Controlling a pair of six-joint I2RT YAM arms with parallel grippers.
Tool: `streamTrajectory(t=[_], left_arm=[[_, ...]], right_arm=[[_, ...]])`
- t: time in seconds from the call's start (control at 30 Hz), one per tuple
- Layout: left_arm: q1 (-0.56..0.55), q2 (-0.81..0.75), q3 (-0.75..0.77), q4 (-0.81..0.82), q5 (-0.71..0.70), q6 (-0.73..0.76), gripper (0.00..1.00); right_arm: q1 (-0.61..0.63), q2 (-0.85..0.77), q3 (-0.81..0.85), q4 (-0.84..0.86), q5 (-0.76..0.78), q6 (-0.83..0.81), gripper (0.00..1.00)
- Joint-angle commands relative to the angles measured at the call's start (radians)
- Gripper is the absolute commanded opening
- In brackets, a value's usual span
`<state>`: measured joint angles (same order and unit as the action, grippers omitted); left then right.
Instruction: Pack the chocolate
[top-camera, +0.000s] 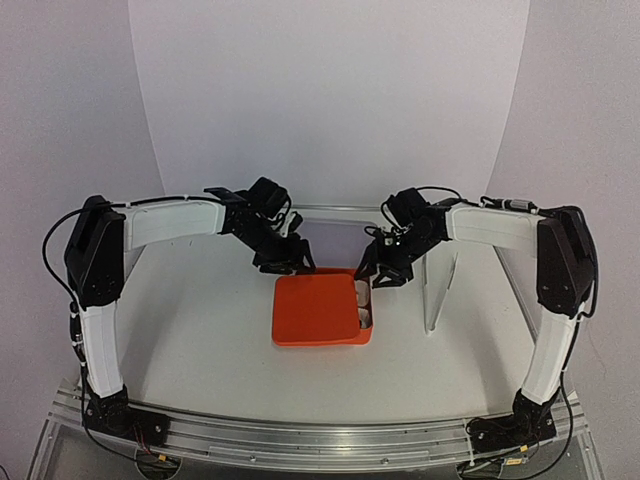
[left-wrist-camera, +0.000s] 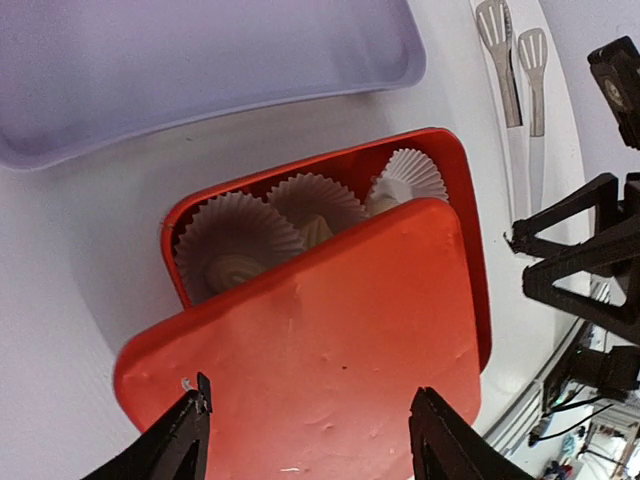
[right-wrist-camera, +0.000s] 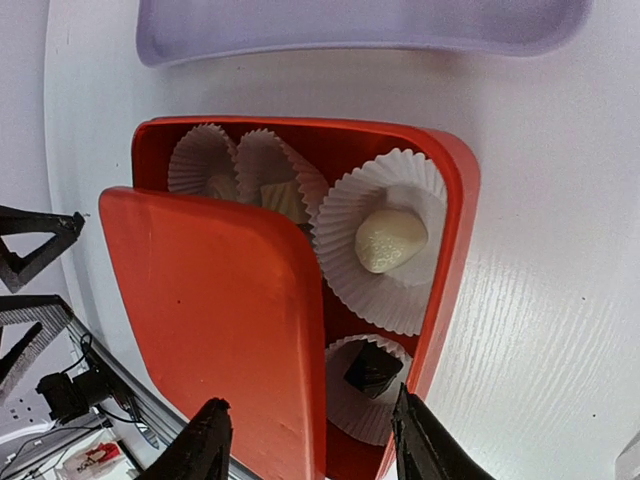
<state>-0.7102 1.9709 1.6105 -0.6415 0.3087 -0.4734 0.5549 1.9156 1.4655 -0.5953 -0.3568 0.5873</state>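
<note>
Lid askew on the box, both arms above it. The chocolate (right-wrist-camera: 390, 240) sat inside the red box (right-wrist-camera: 455, 200), each lump in a white paper cup (right-wrist-camera: 345, 215); the right wrist view showed one cream lump and one dark lump (right-wrist-camera: 372, 368) uncovered, with further cups partly hidden under the lid (top-camera: 312, 308). The lid rested flat on the box but was displaced toward the left arm's side and slightly rotated, so that a strip of cups along the box's right edge lay open to view. The left gripper (left-wrist-camera: 310, 430) hung over the lid's far left corner, fingers spread wide and holding nothing; the right gripper (right-wrist-camera: 310, 440) hung over the uncovered strip, fingers likewise apart and empty. The uncovered strip's long axis ran from the near side of the table to the far side, parallel to the lid's free edge. Closing the box would probably call for a shift of the lid toward the right arm's side, with a small turn to square it; the right gripper stood nearer the free edge, the left nearer the overhanging one.
</note>
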Motion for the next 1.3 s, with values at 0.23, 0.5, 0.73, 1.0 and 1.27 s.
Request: streamTrajectory(t=[0.23,0.5,0.73,1.0,1.27], left_arm=[[0.363,-0.364,-0.429,0.258,-0.206,-0.136,1.0],[0.391,-0.335,-0.498,0.359,0.046,-0.089,0.97],[0.189,-0.246,-0.468,0.351,0.14,-0.106,0.81],[0.129,-0.147,-0.436,0.414,0.208,-0.125,0.65],[0.107,-0.072,-0.361,0.405,0.24,-0.119,0.45]], right_arm=[[-0.181,-0.216,-0.211,-0.01,0.301,-0.03,0.84],[-0.189,-0.202,-0.222,0.058,0.041,-0.117,0.81],[0.028,-0.086,-0.093,0.063,0.002,-0.17,0.77],[0.067,0.043,-0.002,0.062,-0.041,-0.152,0.7],[0.076,0.11,0.042,0.063,-0.077,-0.128,0.61]])
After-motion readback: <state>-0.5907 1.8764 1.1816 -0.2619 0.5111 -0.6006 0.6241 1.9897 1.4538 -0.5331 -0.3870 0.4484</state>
